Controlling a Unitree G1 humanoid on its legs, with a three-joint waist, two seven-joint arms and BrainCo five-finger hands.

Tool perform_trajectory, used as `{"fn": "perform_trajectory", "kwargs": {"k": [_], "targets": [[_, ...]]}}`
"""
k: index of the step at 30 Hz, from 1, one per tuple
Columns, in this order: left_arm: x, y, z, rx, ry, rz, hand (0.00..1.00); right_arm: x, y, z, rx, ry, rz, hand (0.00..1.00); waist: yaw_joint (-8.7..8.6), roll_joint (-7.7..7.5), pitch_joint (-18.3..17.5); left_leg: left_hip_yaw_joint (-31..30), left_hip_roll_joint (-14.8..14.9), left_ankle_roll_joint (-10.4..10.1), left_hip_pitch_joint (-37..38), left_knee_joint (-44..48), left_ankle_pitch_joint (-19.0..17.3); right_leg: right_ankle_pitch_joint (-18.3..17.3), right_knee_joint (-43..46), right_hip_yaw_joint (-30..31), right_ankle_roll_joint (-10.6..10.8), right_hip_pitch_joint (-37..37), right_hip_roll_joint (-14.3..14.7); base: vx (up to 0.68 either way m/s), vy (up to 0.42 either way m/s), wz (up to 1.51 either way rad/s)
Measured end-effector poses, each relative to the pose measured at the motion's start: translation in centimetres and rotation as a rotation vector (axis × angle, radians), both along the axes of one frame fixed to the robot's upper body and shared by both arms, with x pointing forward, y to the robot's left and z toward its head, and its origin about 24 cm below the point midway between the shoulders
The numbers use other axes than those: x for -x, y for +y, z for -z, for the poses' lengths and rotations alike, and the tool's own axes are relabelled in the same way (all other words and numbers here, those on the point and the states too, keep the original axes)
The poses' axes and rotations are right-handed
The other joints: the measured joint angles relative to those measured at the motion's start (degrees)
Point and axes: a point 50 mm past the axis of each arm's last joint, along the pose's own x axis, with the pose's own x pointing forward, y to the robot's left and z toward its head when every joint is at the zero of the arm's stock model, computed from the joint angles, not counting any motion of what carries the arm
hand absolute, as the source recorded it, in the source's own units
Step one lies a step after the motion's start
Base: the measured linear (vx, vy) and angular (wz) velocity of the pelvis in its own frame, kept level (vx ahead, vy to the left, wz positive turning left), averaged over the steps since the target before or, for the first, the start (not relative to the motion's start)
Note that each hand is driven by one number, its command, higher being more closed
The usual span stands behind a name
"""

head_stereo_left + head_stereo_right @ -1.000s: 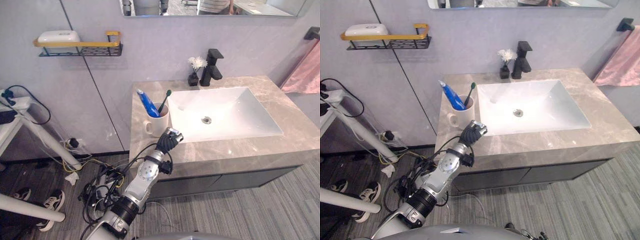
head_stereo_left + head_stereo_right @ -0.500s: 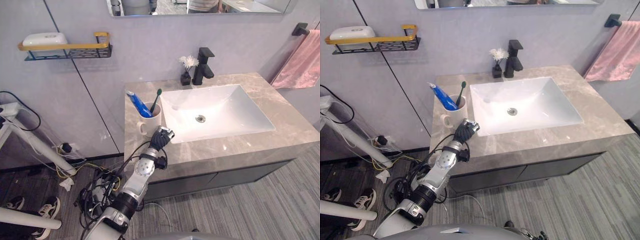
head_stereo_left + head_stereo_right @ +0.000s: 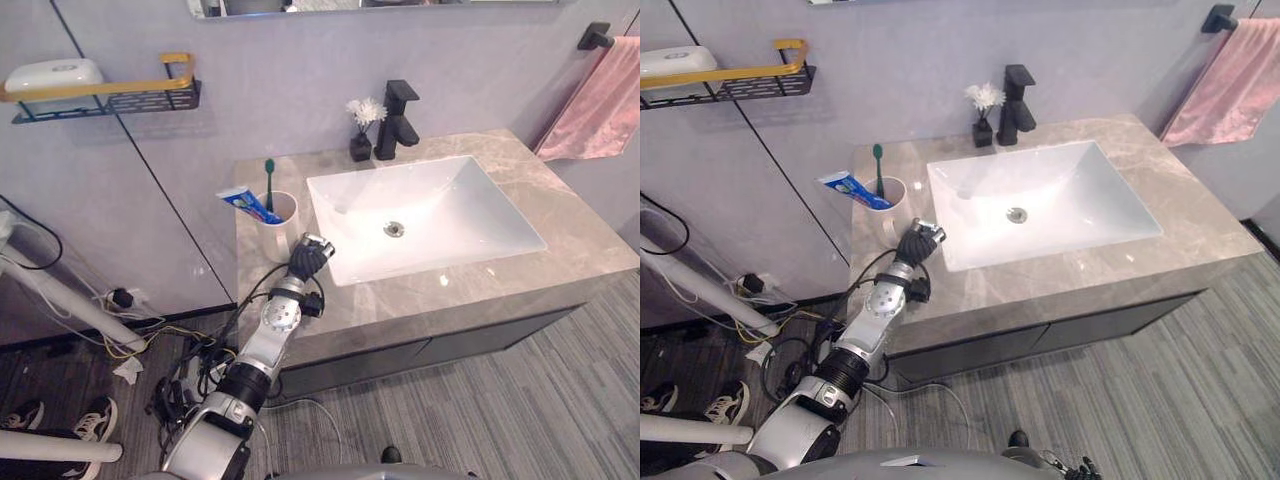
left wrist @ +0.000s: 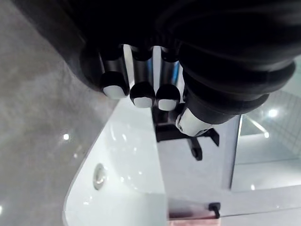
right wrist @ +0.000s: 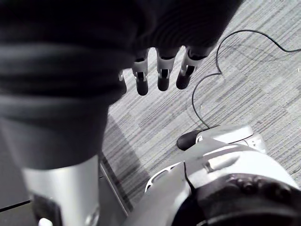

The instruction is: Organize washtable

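While the left arm reaches in from seven o'clock, the grey marble countertop (image 3: 585, 235) takes up the middle of the scene, with the white basin (image 3: 440, 200) sunk into it. Up at two o'clock from the basin, a pink towel (image 3: 600, 95) hangs on the wall. Over at ten o'clock, a wall shelf (image 3: 110, 95) with a gold rail carries a white soap box (image 3: 52, 73). At twelve o'clock on the basin's rim stands the black faucet (image 3: 398, 120).

Now the left hand (image 3: 307, 257): it sits on the counter at nine o'clock from the basin, just beside the white cup (image 3: 275, 232), at the cup's five o'clock. Its fingers (image 4: 142, 96) are curled in on themselves, with nothing between them. The cup stands upright near the counter's left edge. A toothpaste tube (image 3: 245, 203) leans out of it toward nine o'clock, and a green toothbrush (image 3: 269, 180) stands upright in it. A small black vase (image 3: 361, 147) with a white flower sits just at the faucet's nine o'clock.

The right hand (image 5: 162, 70) hangs over the grey striped floor (image 5: 244, 80), fingers straight and relaxed, carrying nothing.
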Motion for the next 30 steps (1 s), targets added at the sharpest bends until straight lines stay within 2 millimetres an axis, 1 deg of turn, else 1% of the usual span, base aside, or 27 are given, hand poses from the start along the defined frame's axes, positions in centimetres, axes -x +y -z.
{"fn": "perform_trajectory", "kwargs": {"k": [7, 12, 17, 19, 22, 25, 28, 30], "targets": [[-0.1, -0.2, -0.3, -0.012, -0.015, 0.013, 1.0, -0.1, 0.0, 0.0, -0.004, -0.002, -0.014, 0.0, -0.1, 0.04, 0.0, 0.0, 0.0, -0.1, -0.1, 0.3, -0.1, 0.1, -0.4, 0.0, 0.0, 0.0, 0.1, 0.01, 0.0, -0.01], [0.4, -1.4, -0.4, -0.047, -0.027, 0.096, 1.0, -0.1, -0.2, 0.0, -0.001, -0.003, -0.016, 0.0, 0.05, 0.24, 0.2, -0.3, 0.0, -0.1, -0.1, 0.3, 0.0, 0.0, -0.3, -0.2, 0.0, 0.1, 0.0, 0.0, 0.0, 0.02], [1.9, -3.0, -0.5, -0.028, -0.044, 0.192, 1.0, 0.0, -0.2, -0.1, 0.002, -0.001, -0.017, 0.0, 0.16, 0.48, 0.2, -1.4, -0.1, -0.1, -0.1, 0.0, 0.0, -0.2, -0.2, -1.1, -0.4, 0.6, -0.1, -0.01, -0.002, 0.08], [3.1, -3.6, -0.6, 0.009, -0.047, 0.236, 1.0, 0.0, -0.3, -0.1, 0.004, -0.001, -0.017, 0.0, 0.25, 0.68, 0.4, -1.9, -0.1, -0.1, -0.1, -0.3, 0.0, -0.3, -0.1, -1.6, -0.5, 0.9, -0.2, -0.01, -0.004, 0.11], [4.3, -3.6, -0.8, 0.074, -0.05, 0.266, 1.0, 0.0, -0.5, -0.1, 0.01, -0.001, -0.018, 0.0, 0.55, 1.17, 0.7, -2.3, -0.1, 0.0, -0.1, -0.3, 0.0, -0.4, 0.2, -2.3, -0.6, 1.1, -0.3, 0.0, 0.002, 0.08], [5.0, -3.6, -1.2, 0.129, -0.06, 0.286, 1.0, 0.0, -0.6, -0.1, 0.012, 0.002, -0.018, 0.0, 0.96, 1.53, 0.7, -3.0, -0.1, 0.0, -0.1, -0.3, 0.0, -0.6, 0.8, -2.9, -0.8, 1.1, -0.3, 0.0, 0.001, 0.09], [5.3, -3.6, -1.4, 0.152, -0.064, 0.302, 1.0, 0.1, -0.6, -0.1, 0.011, 0.003, -0.02, 0.0, 1.93, 1.53, 0.7, -3.5, -0.1, 0.1, -0.1, -0.3, 0.1, -0.6, 0.9, -3.3, -0.8, 1.3, -0.4, -0.01, 0.002, 0.07], [5.5, -3.3, -1.2, 0.157, -0.055, 0.291, 1.0, 0.0, -0.6, -0.1, 0.012, 0.002, -0.023, 0.0, 2.02, 1.52, 0.6, -4.0, -0.1, 0.2, -0.1, -0.3, 0.2, -0.7, 0.9, -3.8, -0.8, 1.6, -0.4, -0.02, 0.0, 0.13]]}}
